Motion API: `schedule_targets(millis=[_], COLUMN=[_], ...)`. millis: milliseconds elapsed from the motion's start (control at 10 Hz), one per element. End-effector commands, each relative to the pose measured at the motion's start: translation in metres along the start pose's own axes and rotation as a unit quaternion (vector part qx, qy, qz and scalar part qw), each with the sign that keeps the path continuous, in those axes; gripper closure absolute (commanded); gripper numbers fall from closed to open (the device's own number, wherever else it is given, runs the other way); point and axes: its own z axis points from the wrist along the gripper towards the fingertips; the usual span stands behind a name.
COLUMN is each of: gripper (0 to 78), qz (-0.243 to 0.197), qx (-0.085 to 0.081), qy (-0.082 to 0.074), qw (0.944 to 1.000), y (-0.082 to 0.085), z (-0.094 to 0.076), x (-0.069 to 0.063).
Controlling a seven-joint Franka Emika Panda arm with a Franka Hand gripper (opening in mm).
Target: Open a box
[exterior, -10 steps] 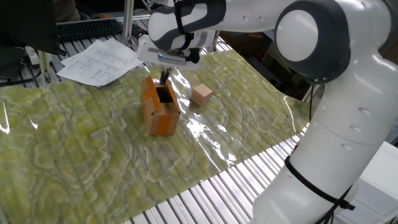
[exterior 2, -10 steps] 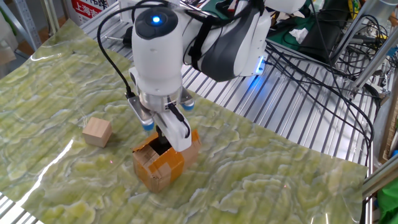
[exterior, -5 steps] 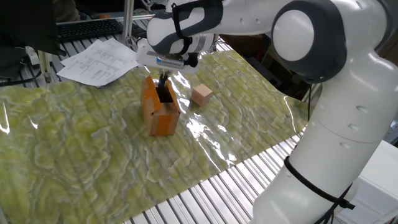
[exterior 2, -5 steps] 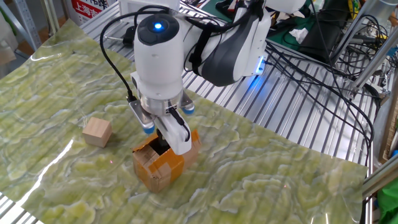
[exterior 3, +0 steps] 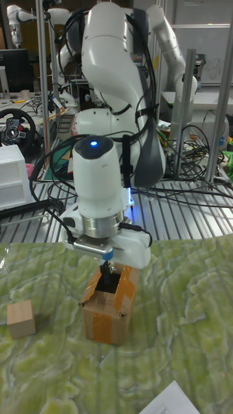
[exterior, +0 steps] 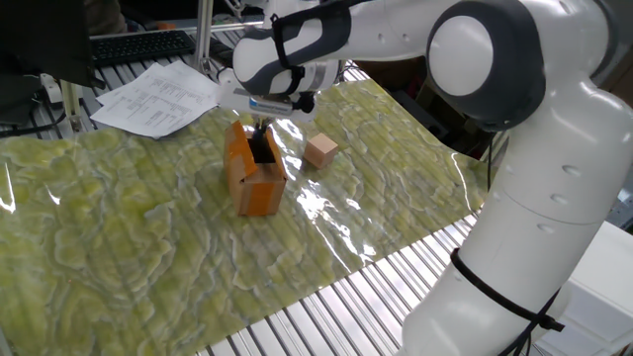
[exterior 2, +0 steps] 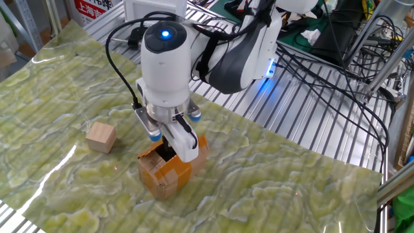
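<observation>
The box point(exterior: 253, 176) is a small orange-brown cardboard box standing upright on the green patterned mat, with its top flaps raised and a dark inside. It also shows in the other fixed view point(exterior 2: 169, 175) and low in the tall view point(exterior 3: 107, 315). My gripper point(exterior: 262, 138) points straight down into the box's open top. Its dark fingers point(exterior 3: 108, 262) look pressed together, with their tips hidden in the opening. One flap stands upright beside them. I cannot tell whether the fingers touch a flap.
A small tan cube point(exterior: 320, 150) point(exterior 2: 101, 137) point(exterior 3: 21, 319) lies on the mat a short way from the box. Papers point(exterior: 158, 97) and a keyboard point(exterior: 143, 44) lie beyond the mat. Cables point(exterior 2: 323, 65) run over the metal table behind the arm.
The wrist has shifted slightly over the box, with the fingers still inside the top opening. The box and the cube have not moved.
</observation>
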Motion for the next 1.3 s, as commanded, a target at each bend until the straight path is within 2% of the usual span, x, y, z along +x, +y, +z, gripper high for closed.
schedule_targets(millis=[100,700,1000,1300], gripper=[77.6,77.6,77.6,77.6], qz=[-0.007,-0.016,-0.038,-0.049], qx=[0.006,0.023,0.044,0.041], qy=[-0.001,0.005,-0.005,-0.009], qw=[1.0000,0.9996,0.9983,0.9979], y=[-0.019,-0.026,-0.030,-0.043], z=[0.005,-0.022,-0.022,-0.018], x=[0.000,0.001,-0.001,-0.006])
